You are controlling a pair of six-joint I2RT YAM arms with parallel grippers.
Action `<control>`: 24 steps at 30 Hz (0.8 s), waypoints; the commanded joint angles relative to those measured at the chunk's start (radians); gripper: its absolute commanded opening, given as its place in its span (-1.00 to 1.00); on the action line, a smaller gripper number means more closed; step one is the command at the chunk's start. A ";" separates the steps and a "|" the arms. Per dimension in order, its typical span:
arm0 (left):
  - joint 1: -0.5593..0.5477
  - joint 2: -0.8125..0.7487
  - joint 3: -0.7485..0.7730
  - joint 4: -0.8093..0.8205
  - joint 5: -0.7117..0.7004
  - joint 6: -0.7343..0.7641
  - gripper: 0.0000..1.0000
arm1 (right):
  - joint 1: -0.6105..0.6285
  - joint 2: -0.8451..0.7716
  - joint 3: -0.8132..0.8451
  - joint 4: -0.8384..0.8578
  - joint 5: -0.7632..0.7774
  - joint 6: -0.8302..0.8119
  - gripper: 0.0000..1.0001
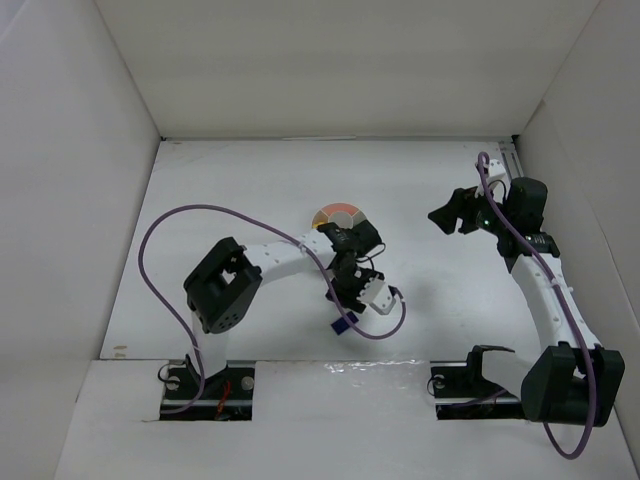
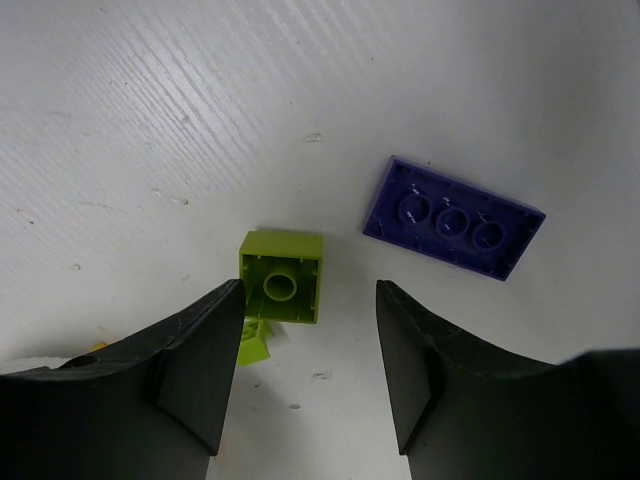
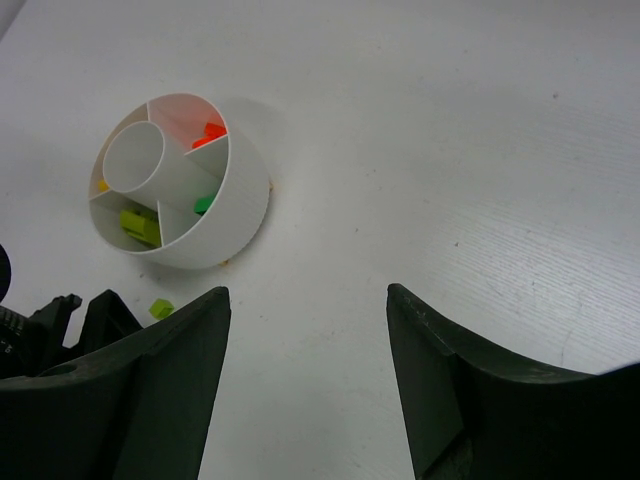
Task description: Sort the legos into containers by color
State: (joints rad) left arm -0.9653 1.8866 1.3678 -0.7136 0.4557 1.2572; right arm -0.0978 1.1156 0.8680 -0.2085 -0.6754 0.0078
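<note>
The left gripper [image 2: 310,298] hovers with its jaws apart and empty. A lime brick [image 2: 283,276] lies stud-down at 11 o'clock from the gap, beside the left finger. The purple plate [image 2: 453,218] lies at 1 o'clock, its long axis running 10-to-4. The right gripper [image 3: 308,300], also spread and empty, is well apart.

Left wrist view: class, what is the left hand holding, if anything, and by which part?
Nothing. The left hand is open; the small lime-green plastic square brick lies on the white table beside one finger, not clamped.
</note>
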 commanded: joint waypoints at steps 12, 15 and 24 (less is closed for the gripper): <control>-0.009 0.011 0.040 0.037 -0.029 -0.021 0.00 | -0.006 -0.002 -0.009 0.049 0.002 -0.002 0.41; -0.009 0.022 0.040 0.037 -0.038 -0.021 -0.02 | -0.006 -0.002 -0.009 0.049 0.002 -0.002 0.41; -0.009 0.040 0.050 0.025 -0.048 -0.021 -0.02 | -0.006 -0.002 -0.009 0.049 0.002 -0.002 0.41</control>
State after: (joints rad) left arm -0.9688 1.9305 1.3758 -0.6647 0.4057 1.2400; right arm -0.0978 1.1156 0.8665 -0.2085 -0.6754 0.0078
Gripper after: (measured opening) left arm 0.490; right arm 0.701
